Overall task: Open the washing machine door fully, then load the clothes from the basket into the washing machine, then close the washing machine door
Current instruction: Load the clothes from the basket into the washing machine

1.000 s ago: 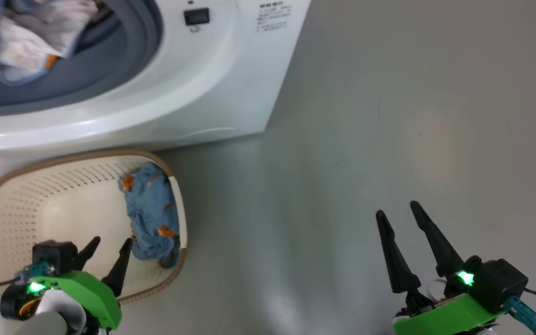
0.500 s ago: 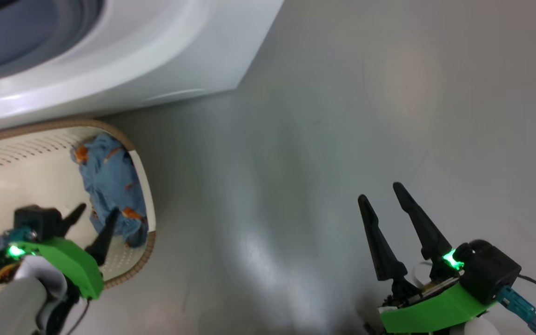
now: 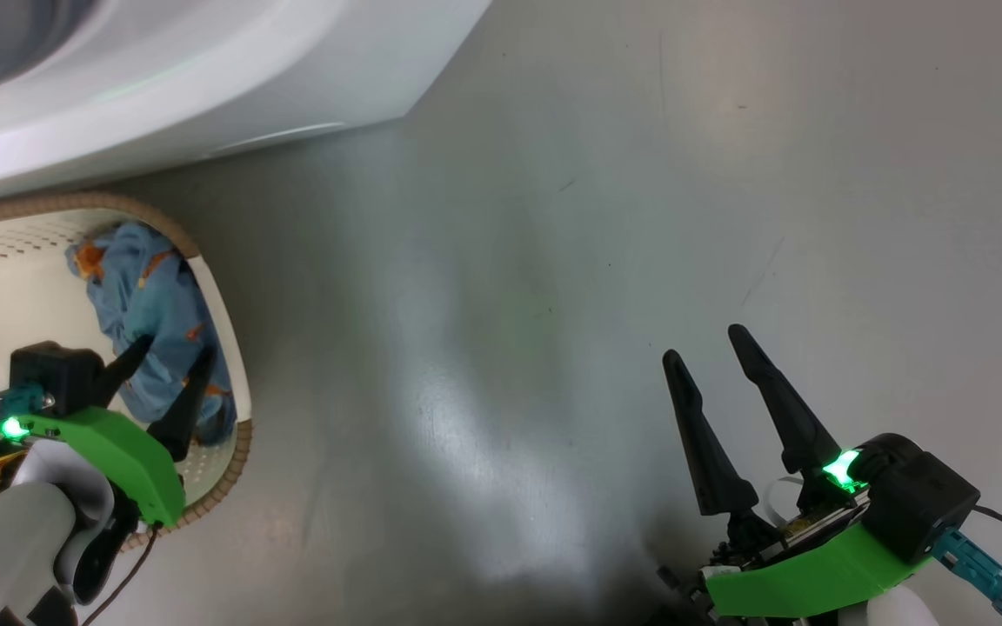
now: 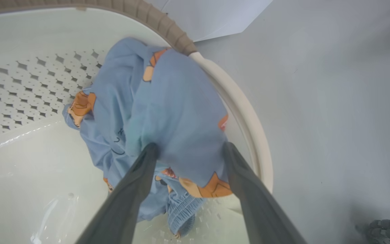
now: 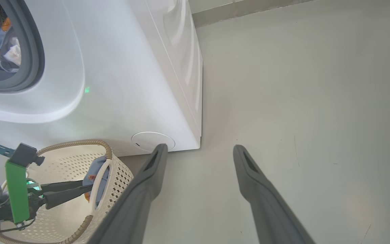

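Note:
The cream basket (image 3: 233, 374) with its brown rim stands on the floor before the white washing machine (image 3: 205, 69). A bunched light blue garment of the clothes (image 3: 149, 300) with orange prints lies against the basket's right wall. My left gripper (image 3: 176, 346) is inside the basket, open, its two fingers straddling the top of that garment (image 4: 178, 112). My right gripper (image 3: 703, 342) hangs open over bare floor, holding nothing. In the right wrist view more clothes (image 5: 5, 47) lie in the drum behind the grey gasket. The washing machine door is out of view.
The machine's round flap (image 5: 152, 140) sits low at its front corner, just beyond the basket (image 5: 120, 176). Grey floor (image 3: 597, 261) stretches to the right of machine and basket, under my right arm. A skirting line (image 5: 249, 10) runs along the far wall.
The head camera has tilted down, sliding machine and basket up and left. My left gripper has moved onto the garment in the basket, still open. The right gripper has moved down a little.

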